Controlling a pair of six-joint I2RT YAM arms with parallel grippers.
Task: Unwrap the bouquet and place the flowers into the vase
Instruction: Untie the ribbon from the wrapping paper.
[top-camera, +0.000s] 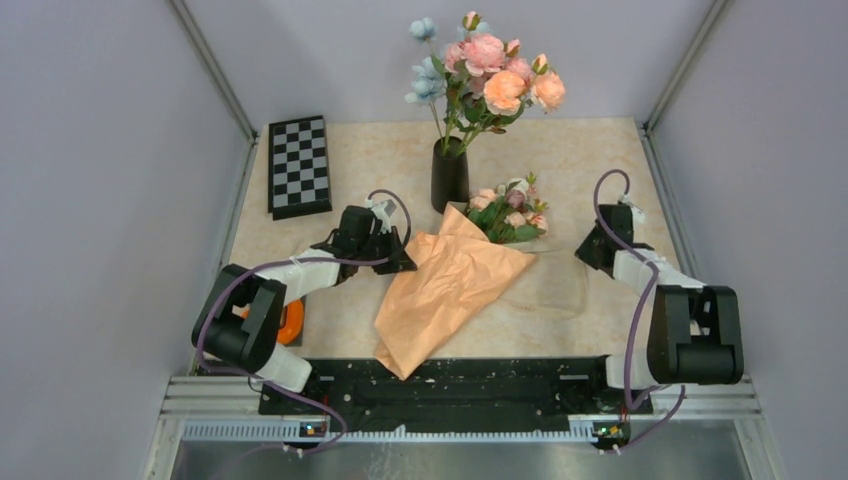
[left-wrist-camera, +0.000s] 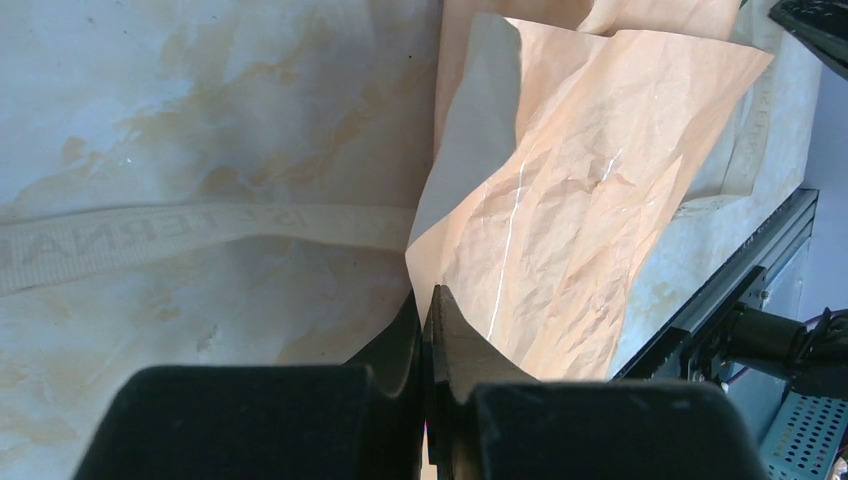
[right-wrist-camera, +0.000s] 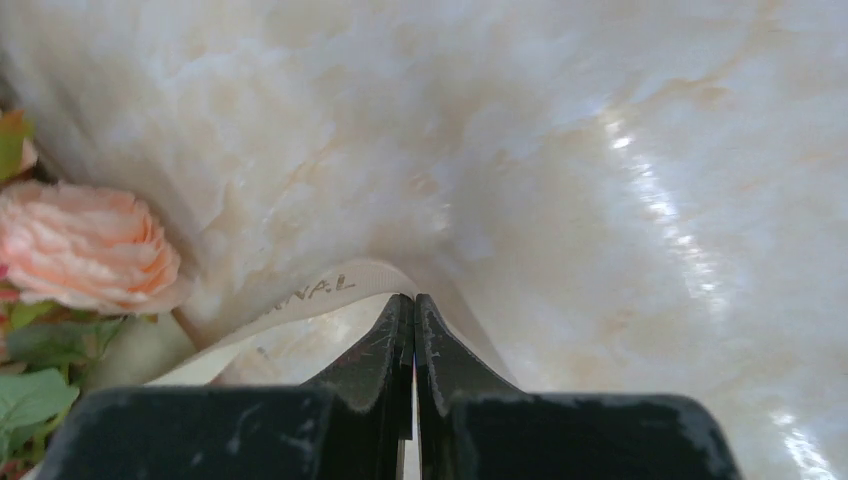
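— L jaws: together, tips right at edge of peach paper (left-wrist-camera: 560, 200). Sheet nipped or not: can't tell. R jaws: together too, clamped on cream ribbon (right-wrist-camera: 310, 292) by the look, w/ ribbon drawn up to a peak at tips.

— Why held like that?

— Prob. to pull wrap apart from both sides: paper tugged L, ribbon drawn R & clear of stems. Only a guess.

— Bouquet (top-camera: 510, 213) location?

— Lying on surface (top-camera: 370, 150) just R of black vase (top-camera: 449, 180), heads toward far side, resting on top end of paper. Paper still folded over stems, reaching toward near edge.

— Flowers (right-wrist-camera: 85, 245) in vase?

— Not yet. Bunched together, stems hidden under leaves & paper. Vase upright, already holding taller pink & blue bunch (top-camera: 490, 85), so likely a tight fit at neck.

— Next?

— Prob. get ribbon out of the way, then grip stems low, w/ wrap pinned by L so as not to drag along.
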